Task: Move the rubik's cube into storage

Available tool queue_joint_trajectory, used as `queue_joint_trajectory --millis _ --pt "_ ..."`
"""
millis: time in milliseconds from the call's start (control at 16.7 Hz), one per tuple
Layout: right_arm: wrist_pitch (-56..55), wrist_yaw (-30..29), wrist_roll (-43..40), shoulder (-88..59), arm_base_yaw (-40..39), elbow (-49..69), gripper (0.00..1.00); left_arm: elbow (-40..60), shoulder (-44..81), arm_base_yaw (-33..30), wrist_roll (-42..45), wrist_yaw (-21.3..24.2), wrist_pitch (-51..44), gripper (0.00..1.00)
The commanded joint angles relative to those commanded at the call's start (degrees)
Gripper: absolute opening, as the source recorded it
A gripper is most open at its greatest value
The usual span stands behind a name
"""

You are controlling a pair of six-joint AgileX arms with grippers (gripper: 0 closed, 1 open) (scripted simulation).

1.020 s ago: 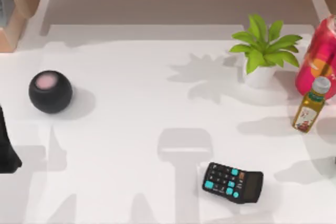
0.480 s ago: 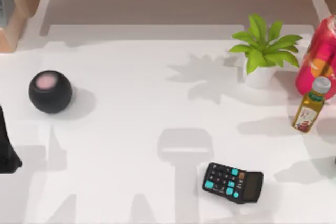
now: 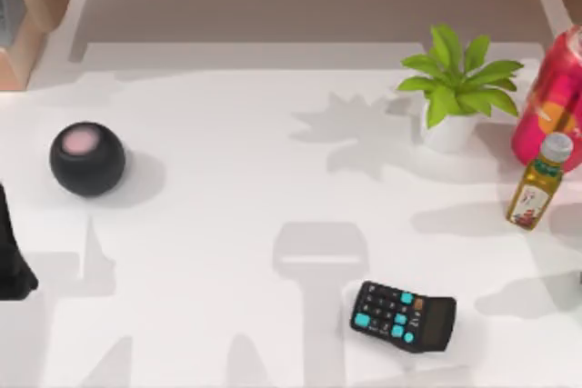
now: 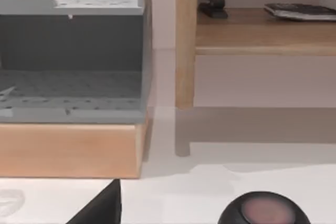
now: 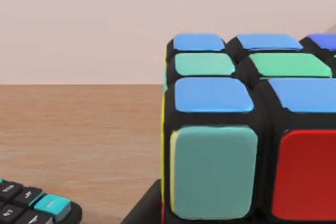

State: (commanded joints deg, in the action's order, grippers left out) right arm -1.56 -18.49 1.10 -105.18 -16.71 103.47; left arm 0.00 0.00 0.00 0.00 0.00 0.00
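Observation:
The rubik's cube (image 5: 247, 129) sits very close in the right wrist view, with blue and green tiles on top and teal and red tiles on the near face. A dark part of my right gripper (image 5: 144, 211) shows at the cube's lower corner. The storage is a grey open cabinet (image 4: 71, 66) on a wooden base, seen in the left wrist view; its wooden corner (image 3: 18, 38) sits at the table's far left. My left arm (image 3: 11, 261) is parked at the left edge, with a dark part of the left gripper (image 4: 100, 208) in its wrist view.
A black round speaker (image 3: 87, 158) stands at the left. A black calculator (image 3: 403, 316) lies near the front. A potted plant (image 3: 457, 88), a red can (image 3: 550, 97) and a small bottle (image 3: 538, 179) stand at the right. A wooden shelf (image 4: 262, 30) runs along the back.
Nothing on the table has moved. Faint shadows near the far left of the table have shifted slightly.

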Motion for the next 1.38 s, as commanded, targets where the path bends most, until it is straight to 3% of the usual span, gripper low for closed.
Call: queue_joint_trajectory --millis 240,480,1020,1380 --pt "3.1 -0.1 -0.3 1.3 2.2 3.1 0.0 0.0 0.0 0.0 0.0 0.0 0.0 1.0" --pt "14.6 -0.4 -2.0 3.4 10.0 12.2 0.0 0.0 0.0 0.0 0.0 0.0 0.0 1.0" --pt "57.2 1.9 -11.1 -5.7 32.7 38.0 0.0 0.0 0.0 0.0 0.0 0.0 0.0 1.0" --pt "82.4 8.8 -17.8 -26.8 38.7 51.5 0.0 0.0 0.0 0.0 0.0 0.0 0.0 1.0"
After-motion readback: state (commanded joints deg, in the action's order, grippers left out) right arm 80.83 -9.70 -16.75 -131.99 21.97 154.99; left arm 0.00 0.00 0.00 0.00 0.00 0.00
